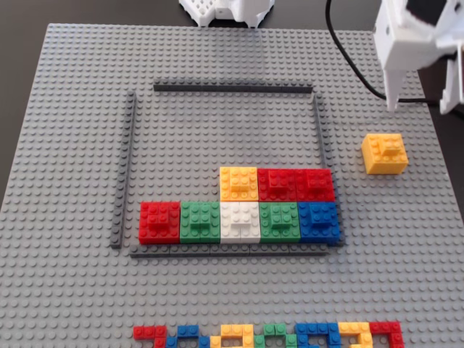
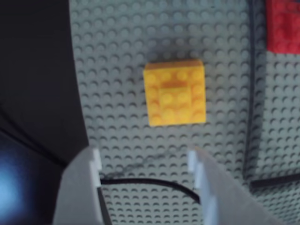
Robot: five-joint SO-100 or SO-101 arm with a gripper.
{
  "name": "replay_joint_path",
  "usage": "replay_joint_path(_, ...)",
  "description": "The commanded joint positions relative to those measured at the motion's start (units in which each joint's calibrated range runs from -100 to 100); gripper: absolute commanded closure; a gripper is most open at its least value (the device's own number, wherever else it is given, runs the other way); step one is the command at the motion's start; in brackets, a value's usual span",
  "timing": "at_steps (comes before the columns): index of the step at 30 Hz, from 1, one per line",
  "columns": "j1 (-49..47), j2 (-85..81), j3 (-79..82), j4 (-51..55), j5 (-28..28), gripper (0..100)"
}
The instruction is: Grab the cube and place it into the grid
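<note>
The cube point(image 1: 385, 153), yellow-orange with a smaller raised brick on top, sits on the grey baseplate point(image 1: 72, 109) just right of the grid point(image 1: 232, 88), outside its right strip. My white gripper point(image 1: 420, 101) hangs open above and slightly behind the cube, with nothing between its fingers. In the wrist view the cube point(image 2: 175, 92) lies ahead of the open gripper point(image 2: 144, 161), a few studs beyond the fingertips point(image 2: 96, 161) and roughly centred between them. The grid's dark right strip point(image 2: 255, 93) runs down the right side of that view.
Inside the grid stand a yellow point(image 1: 238, 183) block, two red ones point(image 1: 296, 184) and a row of red, green, white, green and blue point(image 1: 239, 221). Small mixed-colour flat bricks point(image 1: 268, 335) line the front edge. A black cable point(image 1: 348, 58) crosses the plate's back right corner.
</note>
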Motion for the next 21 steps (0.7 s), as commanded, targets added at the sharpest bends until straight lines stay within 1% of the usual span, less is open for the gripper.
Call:
replay_joint_path(1, 0.65, 0.64, -4.55, -0.66, 0.93, 77)
replay_joint_path(21, 2.13, 4.77, -6.00, -1.78, 2.20, 78)
